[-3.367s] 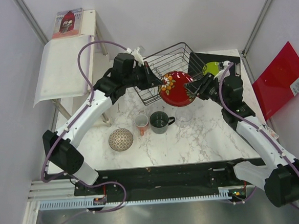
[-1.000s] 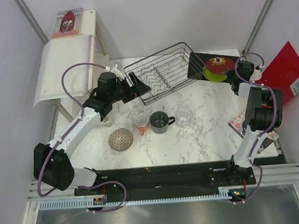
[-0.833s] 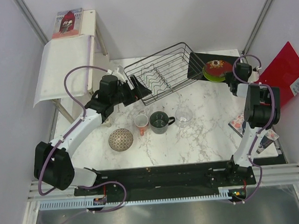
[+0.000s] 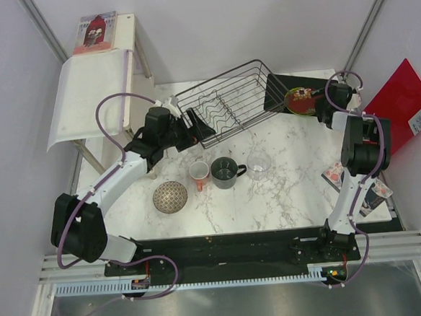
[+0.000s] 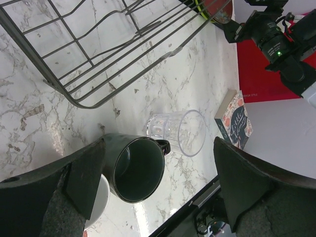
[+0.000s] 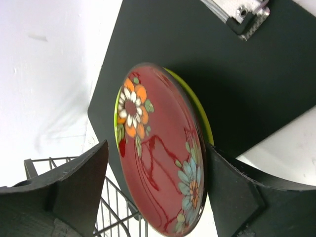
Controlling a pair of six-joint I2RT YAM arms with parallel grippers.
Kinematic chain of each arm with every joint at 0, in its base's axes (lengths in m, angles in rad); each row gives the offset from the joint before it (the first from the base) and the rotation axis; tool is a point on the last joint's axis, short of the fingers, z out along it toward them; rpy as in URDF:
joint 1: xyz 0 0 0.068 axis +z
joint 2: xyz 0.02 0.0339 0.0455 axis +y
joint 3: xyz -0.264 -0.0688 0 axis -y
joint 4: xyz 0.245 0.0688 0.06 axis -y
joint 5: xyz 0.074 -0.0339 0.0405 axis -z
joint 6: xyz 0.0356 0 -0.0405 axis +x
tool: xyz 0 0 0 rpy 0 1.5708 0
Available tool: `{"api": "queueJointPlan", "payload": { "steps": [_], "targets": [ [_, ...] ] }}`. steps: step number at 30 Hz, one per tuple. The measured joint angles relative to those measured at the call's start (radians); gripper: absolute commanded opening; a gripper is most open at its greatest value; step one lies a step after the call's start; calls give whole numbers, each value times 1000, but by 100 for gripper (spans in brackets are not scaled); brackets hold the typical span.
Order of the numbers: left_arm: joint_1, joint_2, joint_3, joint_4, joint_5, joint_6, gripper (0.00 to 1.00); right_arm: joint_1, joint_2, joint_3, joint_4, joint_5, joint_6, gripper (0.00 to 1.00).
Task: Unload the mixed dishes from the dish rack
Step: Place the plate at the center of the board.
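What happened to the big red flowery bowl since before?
The dark red bowl moved right, from in front of the dish rack onto the green plate on the black clipboard. The right gripper carried it there and has now opened, letting go. The left gripper pulled back left, open. The mug, orange cup, glass and small bowl stayed put.
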State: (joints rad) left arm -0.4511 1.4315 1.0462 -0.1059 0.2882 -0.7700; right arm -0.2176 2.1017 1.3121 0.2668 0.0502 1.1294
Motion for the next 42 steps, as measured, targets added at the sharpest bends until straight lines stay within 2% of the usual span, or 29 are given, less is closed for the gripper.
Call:
{"api": "queueJointPlan", "payload": {
  "steps": [18,42],
  "targets": [
    [-34,0,19,-55,-8,0,96,11,-177,-138,-184,14,-10,84],
    [-44,0,35,-87,-23,0,96,24,-139,71,-479,38,-132,85]
  ]
}}
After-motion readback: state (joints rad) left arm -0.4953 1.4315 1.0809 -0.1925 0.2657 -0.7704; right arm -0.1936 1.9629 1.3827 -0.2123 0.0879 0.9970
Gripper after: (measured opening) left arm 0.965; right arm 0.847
